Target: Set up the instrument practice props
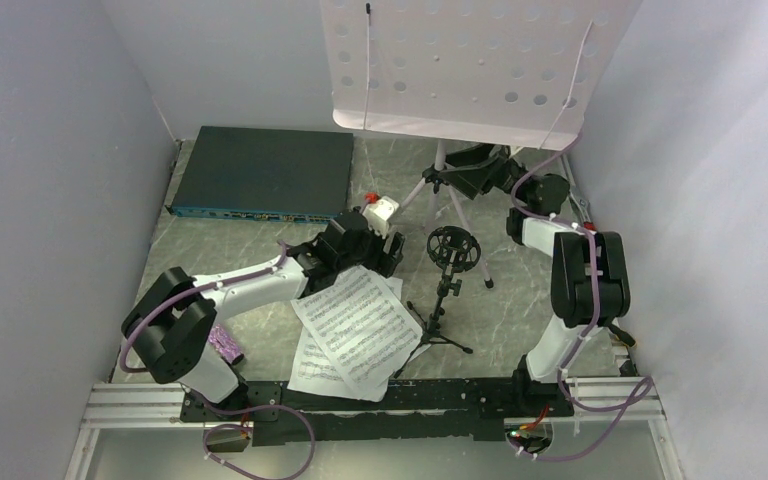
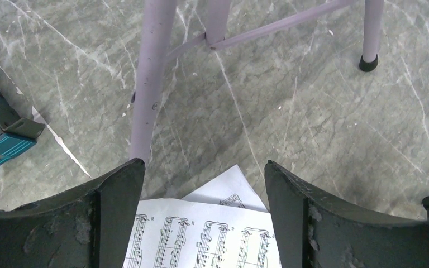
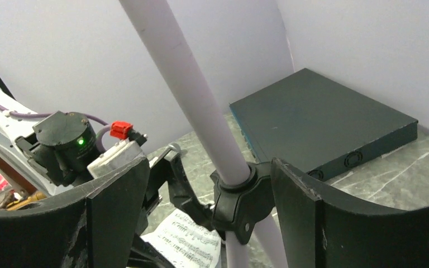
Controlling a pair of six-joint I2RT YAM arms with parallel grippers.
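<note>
Left gripper (image 2: 204,184): fingers apart, nothing between them, hanging just over the far edge of the two sheet-music pages (image 1: 355,325). The pages lie flat and overlapping at the near middle of the table (image 1: 520,300). The top page's long axis runs far-left to near-right.

Right gripper (image 3: 206,167): fingers spread either side of the music stand (image 1: 460,60) pole at its black collar, not clamped on it. Whether the right finger touches the collar is unclear.

The music stand is upright at the far middle on its tripod legs, pole vertical, with its perforated plate tilted to face the near edge.

The mic stand (image 1: 450,285) is upright just right of the pages, ring holder on top.

The microphone (image 1: 226,346) lies flat toward the near-left corner beside the left arm's base. Its long axis runs far-left to near-right; which end is the head, can't tell.

The dark box (image 1: 260,170) lies flat in the far-left corner.
</note>
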